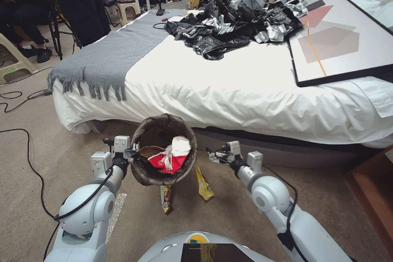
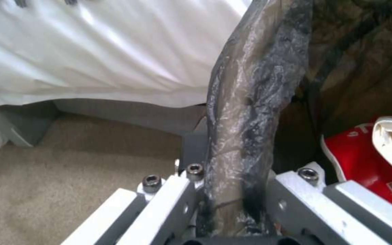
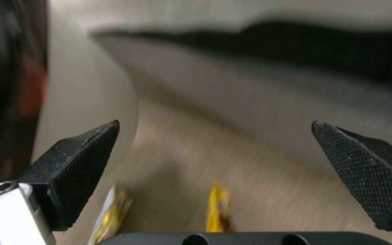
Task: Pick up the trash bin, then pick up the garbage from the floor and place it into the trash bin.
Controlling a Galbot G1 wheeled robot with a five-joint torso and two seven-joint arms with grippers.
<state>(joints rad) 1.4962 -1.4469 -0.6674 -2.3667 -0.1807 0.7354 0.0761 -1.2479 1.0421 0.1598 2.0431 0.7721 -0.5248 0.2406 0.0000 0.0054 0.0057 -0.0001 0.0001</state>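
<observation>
Left pincer [image 1: 133,152] on one trash bin [image 1: 144,172]; two yellow wrappers [image 1: 203,184] below.

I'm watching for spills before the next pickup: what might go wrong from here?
The left gripper holds the trash bin by one spot of its lined rim, so it may tilt and spill the red-and-white cup. The open right gripper could bump the bin while reaching the yellow wrappers lying partly beneath it.

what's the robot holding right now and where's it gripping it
The left gripper holds the trash bin by its bag-lined rim, pinched between the fingers. The right gripper is open and empty.
</observation>
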